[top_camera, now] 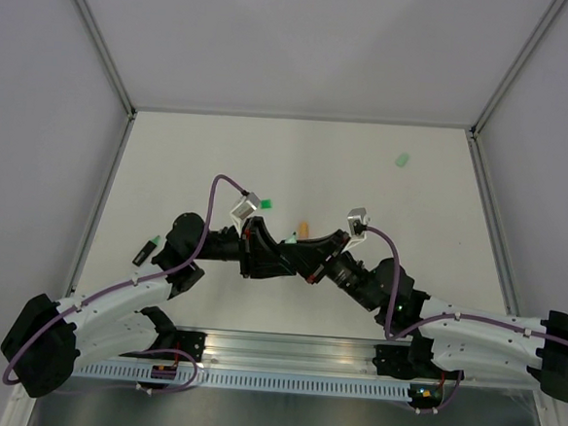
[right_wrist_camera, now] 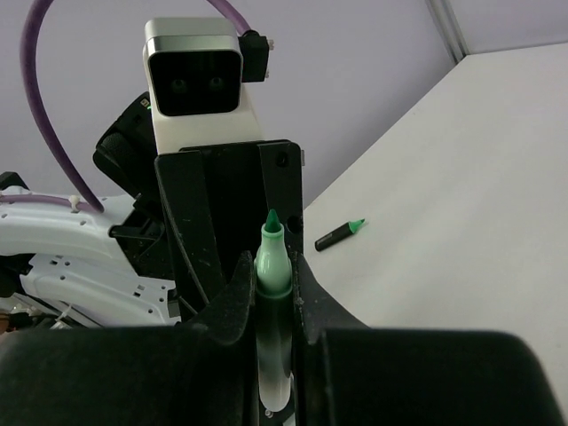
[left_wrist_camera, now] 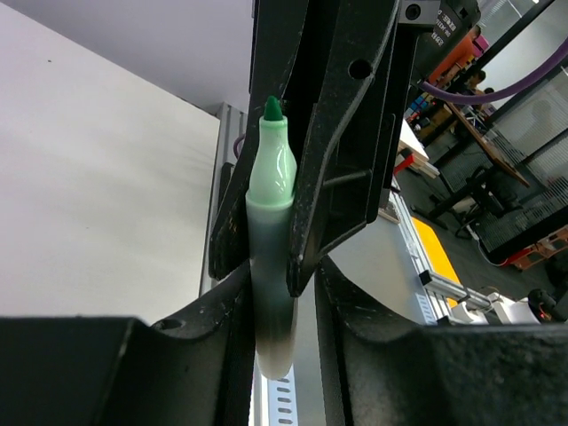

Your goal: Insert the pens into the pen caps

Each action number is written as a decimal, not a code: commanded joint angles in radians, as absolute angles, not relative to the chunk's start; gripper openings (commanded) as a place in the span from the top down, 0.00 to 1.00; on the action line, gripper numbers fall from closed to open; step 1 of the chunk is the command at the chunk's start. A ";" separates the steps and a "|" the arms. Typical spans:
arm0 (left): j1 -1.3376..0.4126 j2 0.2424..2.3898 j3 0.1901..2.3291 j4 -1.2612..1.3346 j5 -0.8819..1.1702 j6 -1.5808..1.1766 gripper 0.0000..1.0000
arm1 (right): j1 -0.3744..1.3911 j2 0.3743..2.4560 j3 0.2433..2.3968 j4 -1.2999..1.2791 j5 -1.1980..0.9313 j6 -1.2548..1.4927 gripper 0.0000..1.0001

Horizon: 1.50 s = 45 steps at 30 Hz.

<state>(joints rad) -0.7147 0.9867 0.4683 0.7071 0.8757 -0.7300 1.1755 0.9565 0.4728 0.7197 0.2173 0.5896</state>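
A dark stubby marker pen with a green tip (top_camera: pixel 145 252) lies flat on the counter (top_camera: pixel 297 165), well apart from both claws, out beyond the left arm's elbow. The left claw (left_wrist_camera: pixel 282 293) reaches in towards the middle. Its jaws stand slightly parted around the lower barrel of a pale mint green marker pen (left_wrist_camera: pixel 271 177). The barrel rests against one finger, and a sliver of gap shows at the other.

The right claw (right_wrist_camera: pixel 271 271) meets it head-on and is clamped on the same pen, with both fingers pressed against the barrel just below the shoulder. The pen's green tip points up past the fingertips, between the two claws and off the counter.

Just beyond the claws lies a small orange piece (top_camera: pixel 302 229). It is partly hidden, and I cannot tell whether it is a pen or a cap. A tiny green plastic cap (top_camera: pixel 401 160) sits far beyond the right claw, near the back right corner.

The counter is matt white, enclosed by pale grey walls with aluminium corner posts, and a slotted metal rail (top_camera: pixel 294 355) runs along the near edge.

Both arms bow outward from their bases and bend inward, with their wrists level and facing each other.
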 commanded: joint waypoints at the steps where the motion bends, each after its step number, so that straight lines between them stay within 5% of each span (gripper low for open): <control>1: -0.719 0.977 0.480 0.788 0.923 -0.732 0.65 | 1.172 0.982 0.499 0.750 0.202 0.581 1.00; 3: -0.721 0.976 0.480 0.792 0.928 -0.732 0.69 | 1.173 0.985 0.499 0.759 0.198 0.583 1.00; 7: -0.719 0.968 0.482 0.787 0.927 -0.732 0.98 | 1.173 0.986 0.495 0.761 0.199 0.583 1.00; 11: -0.719 0.969 0.483 0.761 0.910 -0.724 0.98 | 1.172 0.951 0.500 0.720 0.233 0.560 0.96; 14: -0.721 0.969 0.491 0.714 0.881 -0.697 0.98 | 1.172 0.896 0.528 0.597 0.351 0.537 0.44; 17: -0.719 0.966 0.506 0.646 0.816 -0.661 0.98 | 1.172 0.838 0.590 0.424 0.466 0.485 0.19; 22: -0.719 0.977 0.560 0.379 0.582 -0.557 0.98 | 1.151 0.769 0.731 0.166 0.801 0.465 0.16; 27: -0.719 0.977 0.583 0.273 0.439 -0.511 0.98 | 0.968 0.894 0.972 -0.131 0.876 0.547 0.15; 32: -0.719 0.884 0.578 0.177 0.247 -0.460 0.98 | 0.592 1.132 1.192 -0.407 0.737 0.661 0.19; 38: -0.719 0.758 0.528 0.169 0.114 -0.474 0.98 | 0.280 1.411 1.314 -0.397 0.484 0.644 0.19; 45: -0.719 0.735 0.525 0.163 0.106 -0.495 0.98 | 0.164 1.747 1.500 -0.327 0.499 0.456 0.19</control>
<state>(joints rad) -0.7158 0.7345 0.5331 0.1646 0.1455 -0.5064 0.1799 1.6691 1.3983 -0.3641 0.5148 0.5636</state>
